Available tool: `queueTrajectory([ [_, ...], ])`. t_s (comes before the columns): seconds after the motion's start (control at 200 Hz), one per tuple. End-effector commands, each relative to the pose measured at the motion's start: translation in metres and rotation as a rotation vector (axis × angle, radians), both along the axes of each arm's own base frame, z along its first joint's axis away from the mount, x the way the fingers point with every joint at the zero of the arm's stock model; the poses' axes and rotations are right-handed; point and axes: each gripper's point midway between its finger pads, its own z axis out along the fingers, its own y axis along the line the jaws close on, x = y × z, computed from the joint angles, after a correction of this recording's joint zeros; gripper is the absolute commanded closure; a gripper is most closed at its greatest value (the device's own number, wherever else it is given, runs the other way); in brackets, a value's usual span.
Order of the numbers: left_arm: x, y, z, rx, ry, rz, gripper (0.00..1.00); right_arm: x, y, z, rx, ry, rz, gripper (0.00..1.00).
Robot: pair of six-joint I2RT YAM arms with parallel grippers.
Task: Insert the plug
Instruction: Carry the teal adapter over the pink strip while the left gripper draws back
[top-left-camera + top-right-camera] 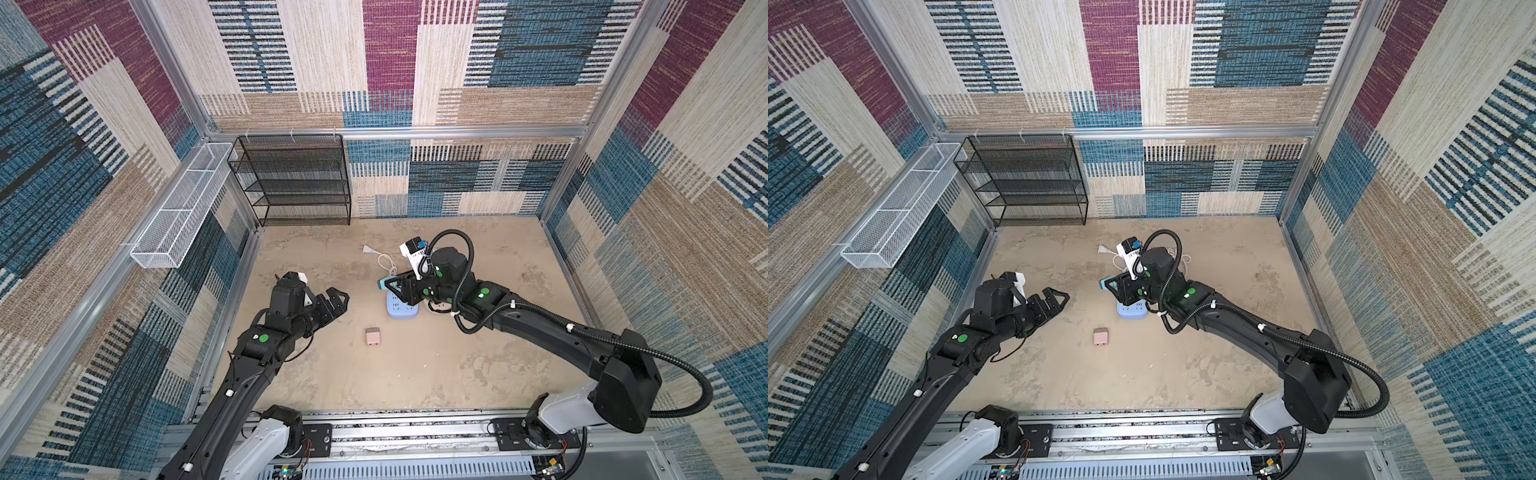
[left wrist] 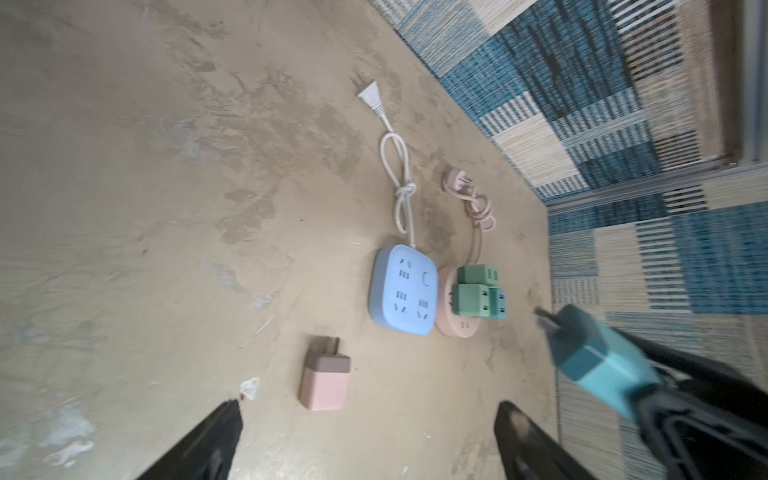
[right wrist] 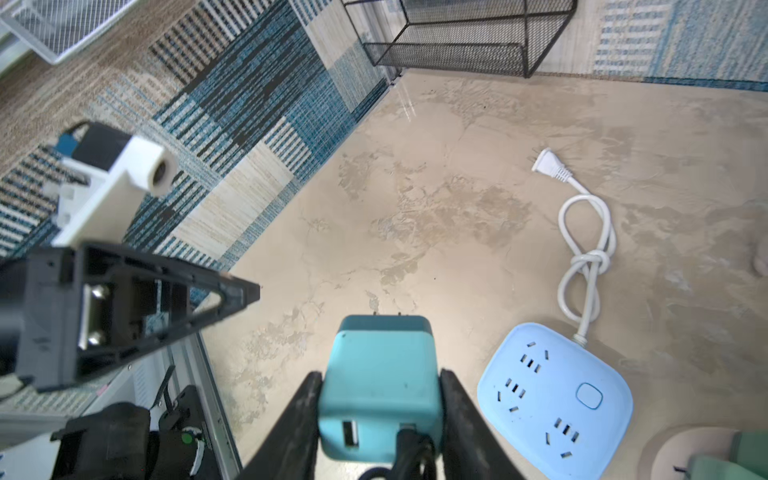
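Overhead look at a sand-coloured table [image 1: 415,374] walled in by patchwork carpet in blue, beige and plum.

Right of centre: right gripper [image 1: 392,286] clamped on a teal plug [image 1: 381,284], one finger pressed to each side of its body, prongs pointing away from the wrist. Plug held up off the table, just beside the far left corner of a blue power strip [image 1: 400,307], not seated in any of its sockets.

Left of centre: left gripper [image 1: 338,303] hovering above the table, jaws spread wide, aimed rightward at the strip and well apart from it.

Between the two arms, nearer than the strip: a pink adapter [image 1: 372,336] lying flat, darker pronged end toward the far side.

Just right of the strip, mostly hidden under the right arm in both top views: a round pink socket [image 2: 461,328] with green adapters [image 2: 478,297] plugged into its top.

Trailing from the strip's far edge: a white cord [image 2: 401,187], knotted into a loop, two-pin end resting on the table farther back.

Far left corner: a black mesh shelf [image 1: 295,178]. Along the left wall: a white wire basket [image 1: 183,208].
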Motion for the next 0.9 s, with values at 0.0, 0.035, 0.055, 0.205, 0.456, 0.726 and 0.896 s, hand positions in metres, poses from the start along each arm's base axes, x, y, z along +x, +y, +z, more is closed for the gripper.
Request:
queueTrajectory([
  [0.0, -0.003, 0.013, -0.017, 0.106, 0.006, 0.004, 0.01, 0.016, -0.016, -0.005, -0.077, 0.075, -0.146, 1.0],
  [0.035, -0.001, 0.011, -0.018, 0.089, 0.0, 0.006, 0.0, 0.022, -0.018, -0.004, -0.098, 0.089, -0.181, 1.0],
  [0.055, -0.001, 0.01, -0.019, 0.08, 0.001, 0.002, 0.01, 0.025, -0.019, -0.005, -0.114, 0.094, -0.199, 1.0],
  [0.205, -0.001, -0.009, -0.023, 0.033, 0.038, -0.088, 0.0, 0.038, -0.023, -0.001, -0.152, 0.108, -0.272, 1.0],
  [0.456, -0.014, -0.006, -0.029, 0.108, 0.061, -0.145, 0.02, 0.067, -0.033, -0.011, -0.257, 0.198, -0.468, 1.0],
  [0.726, -0.022, 0.008, -0.011, 0.293, -0.004, -0.137, 0.06, 0.078, -0.022, -0.026, -0.347, 0.256, -0.464, 1.0],
  [0.896, -0.024, 0.011, -0.009, 0.478, 0.014, -0.151, 0.07, 0.089, -0.022, -0.038, -0.43, 0.266, -0.492, 1.0],
])
